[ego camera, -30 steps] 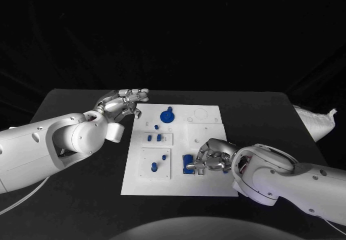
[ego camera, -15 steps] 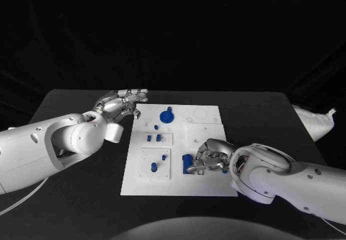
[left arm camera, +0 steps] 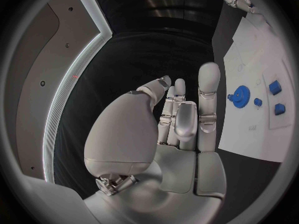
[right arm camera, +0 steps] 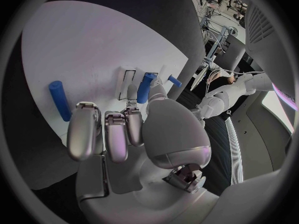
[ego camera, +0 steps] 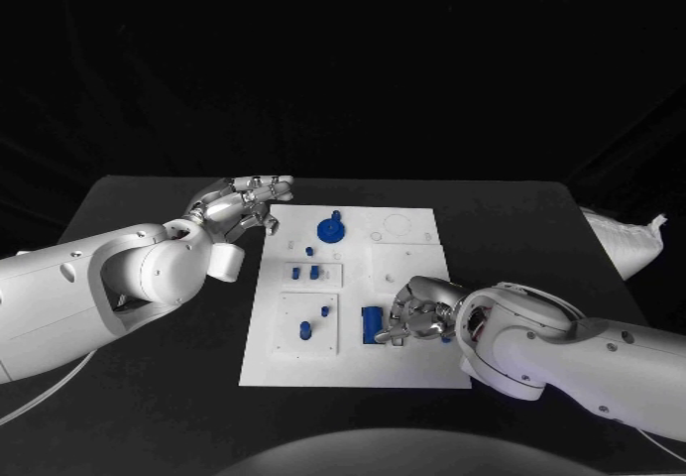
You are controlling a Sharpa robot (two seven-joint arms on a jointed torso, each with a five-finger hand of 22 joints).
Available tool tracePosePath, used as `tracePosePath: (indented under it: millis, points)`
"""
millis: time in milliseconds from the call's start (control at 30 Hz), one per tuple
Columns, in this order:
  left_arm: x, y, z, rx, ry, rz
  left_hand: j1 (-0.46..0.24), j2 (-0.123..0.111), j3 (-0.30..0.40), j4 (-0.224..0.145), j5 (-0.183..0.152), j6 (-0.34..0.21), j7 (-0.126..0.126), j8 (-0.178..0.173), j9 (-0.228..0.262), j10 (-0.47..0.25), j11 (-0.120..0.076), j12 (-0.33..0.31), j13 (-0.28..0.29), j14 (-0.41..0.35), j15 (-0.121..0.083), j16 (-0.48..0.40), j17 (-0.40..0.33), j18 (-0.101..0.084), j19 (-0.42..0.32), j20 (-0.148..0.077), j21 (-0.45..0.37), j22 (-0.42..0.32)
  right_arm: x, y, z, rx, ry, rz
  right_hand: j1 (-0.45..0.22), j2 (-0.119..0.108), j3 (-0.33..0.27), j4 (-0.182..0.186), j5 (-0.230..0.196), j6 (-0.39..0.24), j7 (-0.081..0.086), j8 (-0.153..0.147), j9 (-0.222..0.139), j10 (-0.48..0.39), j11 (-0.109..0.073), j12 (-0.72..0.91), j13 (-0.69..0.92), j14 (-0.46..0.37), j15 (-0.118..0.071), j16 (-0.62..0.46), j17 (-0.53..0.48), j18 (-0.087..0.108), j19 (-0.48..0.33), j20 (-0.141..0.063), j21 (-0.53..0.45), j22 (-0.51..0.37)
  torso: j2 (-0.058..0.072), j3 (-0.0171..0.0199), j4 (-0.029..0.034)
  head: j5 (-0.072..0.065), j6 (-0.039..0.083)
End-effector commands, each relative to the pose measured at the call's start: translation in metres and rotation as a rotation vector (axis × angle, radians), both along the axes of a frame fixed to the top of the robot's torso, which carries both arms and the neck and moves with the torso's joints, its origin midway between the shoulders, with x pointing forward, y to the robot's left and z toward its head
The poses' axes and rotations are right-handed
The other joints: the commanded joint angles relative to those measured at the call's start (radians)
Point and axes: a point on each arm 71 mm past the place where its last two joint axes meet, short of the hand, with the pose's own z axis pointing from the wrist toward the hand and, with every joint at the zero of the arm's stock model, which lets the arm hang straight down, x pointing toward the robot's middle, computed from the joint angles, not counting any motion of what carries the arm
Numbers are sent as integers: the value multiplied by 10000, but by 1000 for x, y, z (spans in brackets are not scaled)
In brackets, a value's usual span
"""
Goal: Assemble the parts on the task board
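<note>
I have the task board [ego camera: 358, 297] lying in the middle of the black surface [ego camera: 171, 198], long side running from the near edge toward the far edge. My right hand [ego camera: 417, 309] sits over the board's near right part, fingers curled downward, with a fingertip at a blue bar [ego camera: 372, 323] that lies flat there. From the right wrist camera the fingers [right arm camera: 116, 134] hang bent over the white plate, one of them touching a blue bar [right arm camera: 147, 87] beside a rectangular recess; I cannot tell whether the bar is pinched or only touched. A second blue cylinder [right arm camera: 60, 100] lies loose on the board, apart from that hand. My left hand [ego camera: 240, 206] hovers at the board's far left corner, just off its edge, one finger bent and the others nearly straight, holding nothing. Near it on the board stands a blue gear [ego camera: 332, 231], and closer to me two small blue pegs [ego camera: 303, 272] in a raised block, then a further blue piece [ego camera: 304, 328] in the near left block.
</note>
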Motion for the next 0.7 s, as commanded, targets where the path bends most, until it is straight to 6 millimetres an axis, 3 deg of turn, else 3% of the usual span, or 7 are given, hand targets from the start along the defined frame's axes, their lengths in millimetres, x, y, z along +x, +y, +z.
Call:
tracePosePath:
  millis: [33,100,233,400,500,600,700]
  points:
    - [-1,-2,1,-81,-60,-180,-28,101,15,-50,39,-85,18,35,0,-65,-26,34,9,-33,47,21,-8,133,35,37,-29,-11,-2,0,-3,-436,205,343,427,205,6,-108,-97,-16,-43,51,45,321,-102,-62,571,956,-85,23,2219,-147,25,-77,28,1,0,2,4,-19,-3]
    - [-1,-2,1,-79,-56,-179,-28,101,15,-50,39,-85,18,35,0,-65,-26,34,9,-33,47,21,-8,133,35,37,-29,-11,-2,0,-3,-417,220,382,403,119,-30,-143,-211,-28,-28,44,85,320,-91,-68,571,955,-78,21,2216,-147,20,-75,21,-7,-2,5,7,-19,-3]
    - [-1,-2,1,-77,-53,-178,-28,101,15,-50,39,-85,18,35,0,-65,-26,34,9,-33,47,21,-8,133,35,37,-29,-11,-3,-1,0,-176,49,344,-57,-262,-325,12,-494,-4,1,37,184,327,-50,-33,611,950,-43,6,2194,-143,3,-46,-4,-35,-10,6,3,-36,8]
    - [-1,-1,1,-68,-50,-161,-28,101,15,-50,39,-85,18,35,0,-65,-26,34,9,-33,47,21,-8,133,35,37,-29,-11,-5,-10,6,239,-383,107,-228,-346,-432,106,-437,-24,5,-28,193,325,-54,-21,633,951,-42,10,2203,-141,-2,-39,-7,-35,-8,6,-16,-48,19]
    - [-1,-1,1,-66,-48,-157,-28,101,15,-50,39,-85,18,35,0,-65,-26,34,9,-33,47,21,-8,133,35,37,-29,-11,-7,-21,12,633,-701,15,-120,-220,-377,85,-77,-225,86,-314,77,313,5,-32,641,956,-4,22,2224,-149,6,-18,13,0,-24,-4,-24,-99,41]
    - [-1,-1,1,-65,-45,-161,-28,101,15,-50,39,-85,18,35,0,-65,-26,34,9,-33,47,21,-8,133,35,37,-29,-11,-9,-35,19,990,-1066,-18,161,74,-235,-23,411,-618,339,-1014,-318,307,210,-22,671,962,155,36,2250,-165,9,101,30,28,-37,-10,-31,-141,64]
    - [-1,-1,1,-67,-45,-165,-28,101,15,-50,39,-85,18,35,0,-65,-26,34,9,-33,47,21,-8,133,35,37,-29,-11,-10,-48,24,1132,-1328,-119,389,322,-87,-116,659,-672,455,-1492,-609,312,310,1,701,966,247,47,2269,-165,11,184,52,61,-35,-6,-43,-183,97]
